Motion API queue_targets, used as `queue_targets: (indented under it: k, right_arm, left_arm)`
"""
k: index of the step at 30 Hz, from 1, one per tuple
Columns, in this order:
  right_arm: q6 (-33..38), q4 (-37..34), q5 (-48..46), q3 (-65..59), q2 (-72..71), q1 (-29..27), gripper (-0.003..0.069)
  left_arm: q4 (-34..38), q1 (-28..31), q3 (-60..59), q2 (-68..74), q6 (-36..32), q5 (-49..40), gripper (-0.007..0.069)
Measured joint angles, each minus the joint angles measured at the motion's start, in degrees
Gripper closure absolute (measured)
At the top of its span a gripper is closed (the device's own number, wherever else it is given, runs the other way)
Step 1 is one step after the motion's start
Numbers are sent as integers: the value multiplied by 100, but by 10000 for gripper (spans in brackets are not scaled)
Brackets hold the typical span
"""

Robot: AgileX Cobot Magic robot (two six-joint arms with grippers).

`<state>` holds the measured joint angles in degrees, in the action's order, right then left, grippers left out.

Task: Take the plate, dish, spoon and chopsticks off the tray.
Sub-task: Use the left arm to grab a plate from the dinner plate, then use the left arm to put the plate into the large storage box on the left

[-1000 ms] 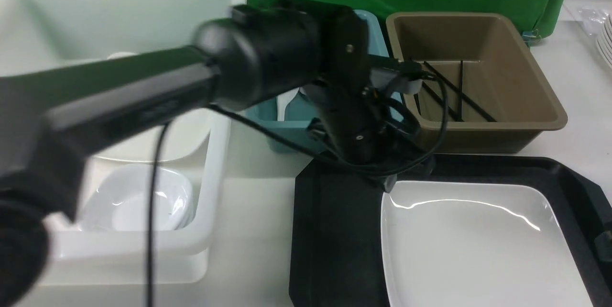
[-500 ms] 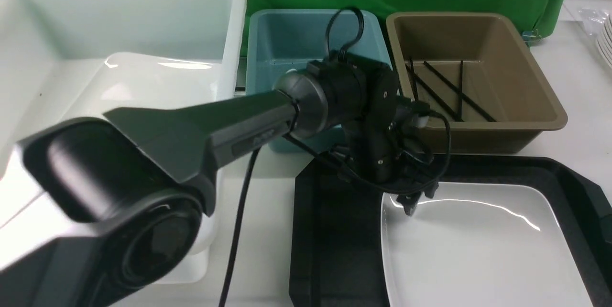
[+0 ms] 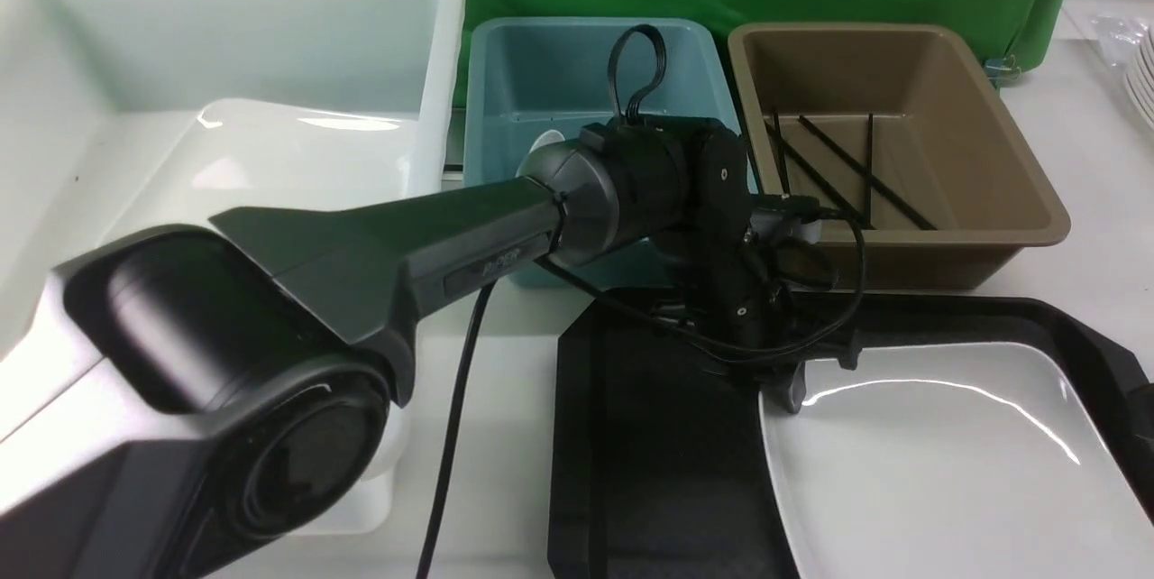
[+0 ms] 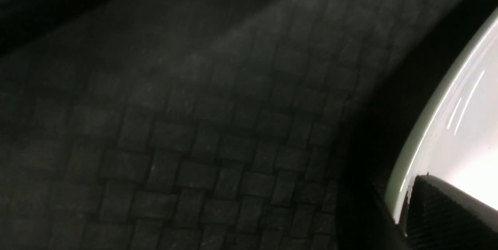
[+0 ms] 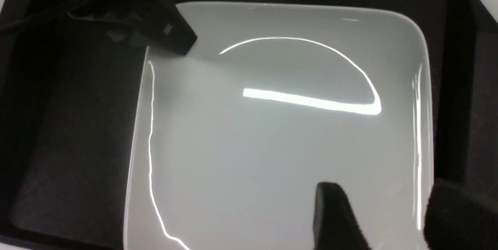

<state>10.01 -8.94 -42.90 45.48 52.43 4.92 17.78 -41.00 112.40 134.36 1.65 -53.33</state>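
Note:
The big white square plate [image 3: 947, 462] lies on the black tray [image 3: 649, 435], pushed toward the tray's right side. My left gripper [image 3: 816, 376] reaches across to the plate's far-left corner and is closing on its rim [image 4: 393, 199], one pad [image 4: 447, 211] on top. My right gripper [image 5: 385, 199] is open and hovers high over the plate. The black chopsticks [image 3: 838, 173] lie in the brown tub [image 3: 1037, 200]. The spoon and the dish are hidden behind my left arm.
A large white tub [image 3: 270, 38] holding another white plate [image 3: 297, 146] stands at the far left. A blue tub [image 3: 577, 65] sits between it and the brown tub. My left arm [image 3: 406, 245] crosses the front of the tubs. Stacked white plates [image 3: 1143, 83] show at the right edge.
My left arm swung down onto the plate's corner. Since half a second ago the plate has slid to the right on the tray with the left gripper on it.

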Motion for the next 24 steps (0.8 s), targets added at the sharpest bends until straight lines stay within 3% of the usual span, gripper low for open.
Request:
queue_targets:
  k: [6,11,24]
  right_arm:
    - [0,0,8,0,0,0,301]
    - [0,0,8,0,0,0,301]
    - [0,0,8,0,0,0,302]
  left_arm:
    - [61,0,0,-50,7,-108,484]
    - [61,0,-11,-445,7,-308,549]
    - [-536,-5,-17,-1425,-63,-821,603]
